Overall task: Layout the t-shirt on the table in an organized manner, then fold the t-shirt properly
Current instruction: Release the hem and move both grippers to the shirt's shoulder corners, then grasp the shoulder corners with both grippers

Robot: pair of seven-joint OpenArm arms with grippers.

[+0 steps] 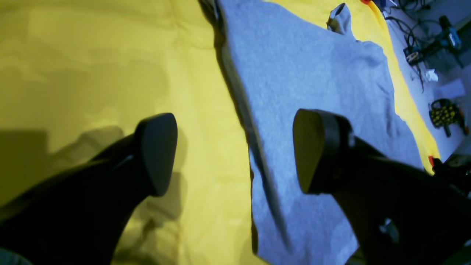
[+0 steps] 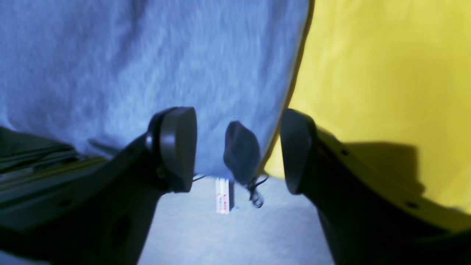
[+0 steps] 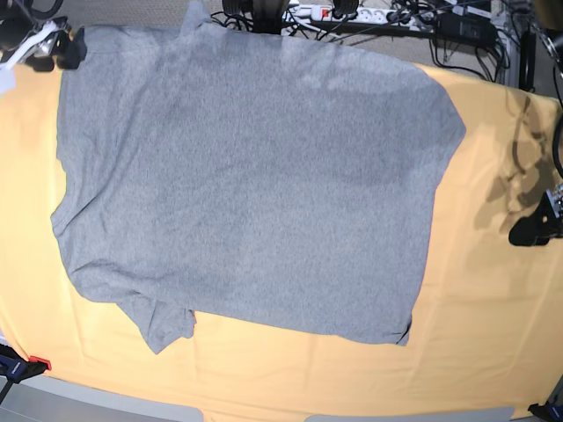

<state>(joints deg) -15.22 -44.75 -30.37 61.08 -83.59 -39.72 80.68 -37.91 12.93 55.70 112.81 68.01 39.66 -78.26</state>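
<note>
The grey t-shirt (image 3: 246,185) lies spread flat on the yellow table (image 3: 493,290), plain side up, with one sleeve (image 3: 163,325) bunched at the near left. My left gripper (image 3: 535,229) hovers off the shirt's right side. In its wrist view the left gripper (image 1: 235,154) is open and empty, one finger over the table (image 1: 92,55), the other over the t-shirt (image 1: 312,73). My right gripper (image 3: 66,51) is at the shirt's far left corner. It is open and empty too (image 2: 237,149), straddling the edge between t-shirt (image 2: 147,55) and table (image 2: 386,73).
Cables and a power strip (image 3: 352,16) run behind the table's far edge. A clamp (image 3: 22,362) sits at the near left corner. Past the edge under the right gripper are a dark object (image 2: 241,152) and a white item (image 2: 222,200) on the floor.
</note>
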